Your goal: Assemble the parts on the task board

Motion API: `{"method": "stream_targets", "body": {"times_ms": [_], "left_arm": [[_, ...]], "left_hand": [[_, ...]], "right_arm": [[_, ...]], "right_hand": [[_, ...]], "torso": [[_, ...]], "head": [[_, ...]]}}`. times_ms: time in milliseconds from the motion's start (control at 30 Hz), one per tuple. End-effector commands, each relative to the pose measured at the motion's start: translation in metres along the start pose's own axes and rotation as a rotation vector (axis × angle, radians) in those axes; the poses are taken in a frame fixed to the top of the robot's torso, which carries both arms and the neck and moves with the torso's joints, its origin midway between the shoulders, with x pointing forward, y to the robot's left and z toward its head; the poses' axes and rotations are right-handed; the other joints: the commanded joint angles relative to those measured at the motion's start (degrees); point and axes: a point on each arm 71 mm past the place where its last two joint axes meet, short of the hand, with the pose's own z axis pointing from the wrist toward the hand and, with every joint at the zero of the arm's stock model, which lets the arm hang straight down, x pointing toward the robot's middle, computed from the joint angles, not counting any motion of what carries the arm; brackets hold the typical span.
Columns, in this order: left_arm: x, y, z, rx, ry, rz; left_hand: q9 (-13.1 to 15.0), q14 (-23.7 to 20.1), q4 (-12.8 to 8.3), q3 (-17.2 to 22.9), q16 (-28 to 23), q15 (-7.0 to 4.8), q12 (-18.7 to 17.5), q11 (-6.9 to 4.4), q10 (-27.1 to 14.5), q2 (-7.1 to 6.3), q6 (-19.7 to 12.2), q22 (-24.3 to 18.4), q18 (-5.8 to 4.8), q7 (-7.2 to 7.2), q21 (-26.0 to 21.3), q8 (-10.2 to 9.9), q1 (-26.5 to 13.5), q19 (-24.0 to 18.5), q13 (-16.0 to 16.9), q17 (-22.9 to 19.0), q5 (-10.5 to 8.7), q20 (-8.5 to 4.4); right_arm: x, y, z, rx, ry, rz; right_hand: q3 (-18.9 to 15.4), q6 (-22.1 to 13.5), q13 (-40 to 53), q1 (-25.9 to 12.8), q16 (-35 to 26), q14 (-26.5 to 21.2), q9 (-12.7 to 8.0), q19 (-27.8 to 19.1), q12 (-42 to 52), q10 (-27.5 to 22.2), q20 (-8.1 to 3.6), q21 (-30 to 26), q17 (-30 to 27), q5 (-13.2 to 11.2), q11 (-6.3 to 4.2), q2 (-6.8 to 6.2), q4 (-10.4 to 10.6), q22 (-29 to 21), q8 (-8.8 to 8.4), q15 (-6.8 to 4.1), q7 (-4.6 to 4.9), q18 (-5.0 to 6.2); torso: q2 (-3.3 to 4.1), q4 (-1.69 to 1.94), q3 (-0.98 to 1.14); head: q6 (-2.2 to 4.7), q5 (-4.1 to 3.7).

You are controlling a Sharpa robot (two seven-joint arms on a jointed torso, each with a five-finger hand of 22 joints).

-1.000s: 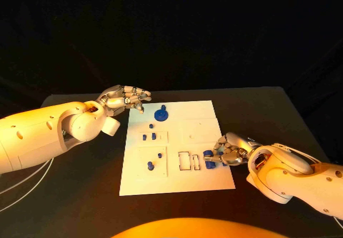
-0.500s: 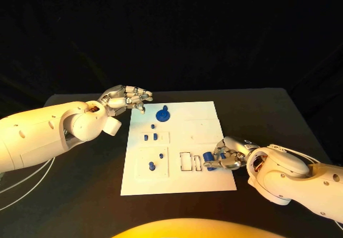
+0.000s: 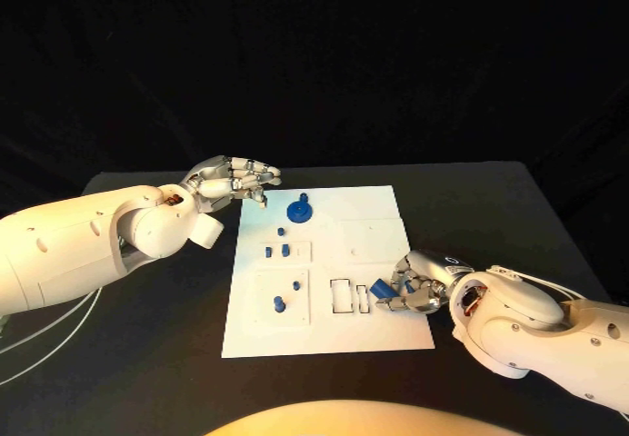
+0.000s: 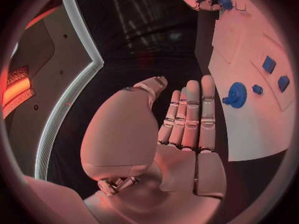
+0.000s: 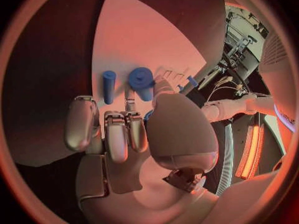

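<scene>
The right hand (image 3: 417, 283) covered part of the blue part (image 3: 382, 289) at its fingertips, so its shape could not be told. The fingers gripped it. The task board (image 4: 249, 84) ran off the left wrist view's rim.

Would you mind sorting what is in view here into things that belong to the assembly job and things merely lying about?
Job:
task board
blue parts
blue part at the right hand
left hand, beside the board's far corner

Lying about:
black table
</scene>
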Motion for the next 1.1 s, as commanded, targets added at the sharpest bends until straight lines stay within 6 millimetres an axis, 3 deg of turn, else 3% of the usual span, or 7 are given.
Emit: {"method": "stream_targets", "body": {"times_ms": [33,233,300,567,867,967,1100], "left_arm": [[0.003,-0.001,0.001,0.014,0.024,-0.008],[0.003,-0.001,0.001,0.014,0.027,-0.009],[0.003,-0.001,0.001,0.014,0.028,-0.009],[0.006,-0.001,0.003,0.012,0.035,-0.011],[0.007,-0.001,0.004,0.011,0.038,-0.011],[0.007,-0.001,0.005,0.012,0.041,-0.012],[0.008,-0.001,0.005,0.011,0.043,-0.013]], "left_hand": [[-0.1,-0.4,0.2,-0.2,0.0,0.05,0.2,-0.15,-0.4,0.37,-0.4,-0.1,0.78,-0.04,-0.3,-0.2,0.2,-0.3,0.1,0.1,0.22,0.0],[-0.1,-0.4,0.2,-0.3,0.1,0.07,0.2,-0.14,-0.4,0.35,-0.4,-0.1,0.78,-0.03,-0.3,-0.2,0.2,-0.3,0.1,0.1,0.21,0.01],[-0.1,-0.4,0.2,-0.3,0.1,0.07,0.2,-0.14,-0.4,0.35,-0.4,-0.1,0.78,-0.03,-0.3,-0.2,0.2,-0.3,0.1,0.1,0.21,0.01],[-0.1,-0.4,0.2,-0.3,0.1,0.07,0.2,-0.14,-0.4,0.35,-0.4,-0.1,0.78,-0.03,-0.3,-0.2,0.2,-0.3,0.1,0.1,0.21,0.01],[-0.1,-0.5,0.3,-0.3,0.1,0.09,0.3,-0.12,-0.5,0.39,-0.4,-0.1,0.77,-0.02,-0.3,-0.2,0.1,-0.3,0.1,0.1,0.23,0.03],[-0.1,-0.5,0.3,-0.3,0.1,0.09,0.3,-0.12,-0.5,0.39,-0.4,-0.1,0.77,-0.02,-0.3,-0.2,0.1,-0.3,0.1,0.1,0.23,0.03],[-0.1,-0.5,0.4,-0.3,0.1,0.1,0.3,-0.12,-0.5,0.46,-0.4,-0.1,0.77,-0.03,-0.4,-0.2,0.1,-0.3,0.1,0.1,0.25,0.04]], "right_arm": [[0.006,-0.006,-0.002,0.032,0.017,0.033],[-0.005,0.0,-0.005,0.0,-0.034,0.106],[-0.012,0.003,-0.007,-0.014,-0.062,0.135],[-0.024,0.019,-0.015,-0.068,-0.085,0.169],[-0.015,0.031,-0.006,-0.079,-0.023,0.175],[-0.006,0.036,-0.002,-0.096,0.008,0.166],[0.003,0.042,0.003,-0.102,0.038,0.164]], "right_hand": [[0.6,0.3,13.1,1.5,0.2,5.6,-0.5,0.3,0.2,4.5,-0.36,-0.1,12.5,1.7,-0.46,0.62,-0.1,2.3,-0.15,-0.36,-0.19,-1.13],[1.5,1.0,13.3,3.0,0.2,5.6,-0.7,0.4,0.4,4.7,-0.42,0.4,12.6,2.6,-0.63,0.83,-0.1,2.7,-0.23,-0.47,-0.42,-1.22],[2.5,1.5,13.5,3.6,0.3,5.6,-0.9,0.5,0.6,4.8,-0.54,0.7,12.8,1.3,-0.82,1.18,0.0,3.0,-0.31,-0.63,-0.61,-1.28],[2.9,1.6,13.7,3.4,0.3,5.7,-1.0,0.6,0.8,5.0,-0.6,1.0,13.0,1.3,-0.86,1.41,0.1,3.2,-0.45,-0.68,-0.63,-1.34],[3.3,1.8,13.6,2.8,0.3,5.7,-1.2,0.6,0.7,4.9,-0.64,0.8,13.0,0.5,-0.85,1.5,0.1,3.2,-0.64,-0.69,-0.61,-1.32],[3.5,1.9,13.5,1.8,0.3,5.6,-1.3,0.4,0.5,4.8,-0.62,0.4,12.8,0.1,-0.78,1.55,0.2,3.0,-0.81,-0.64,-0.54,-1.25],[3.4,2.1,13.4,-0.3,0.2,5.6,-1.5,0.4,0.4,4.7,-0.56,0.2,12.7,-0.7,-0.71,1.56,0.2,3.0,-0.98,-0.57,-0.48,-1.22]], "torso": [[-0.04,-0.03,-0.03],[-0.03,0.0,-0.09],[-0.06,0.0,-0.11],[0.03,-0.03,-0.05],[-0.01,-0.05,-0.01],[0.05,0.1,0.03],[0.02,0.05,0.03]], "head": [[0.15,-0.05],[0.37,-0.25],[0.46,-0.27],[0.62,-0.22],[0.74,-0.12],[0.78,-0.16],[0.72,-0.19]]}}
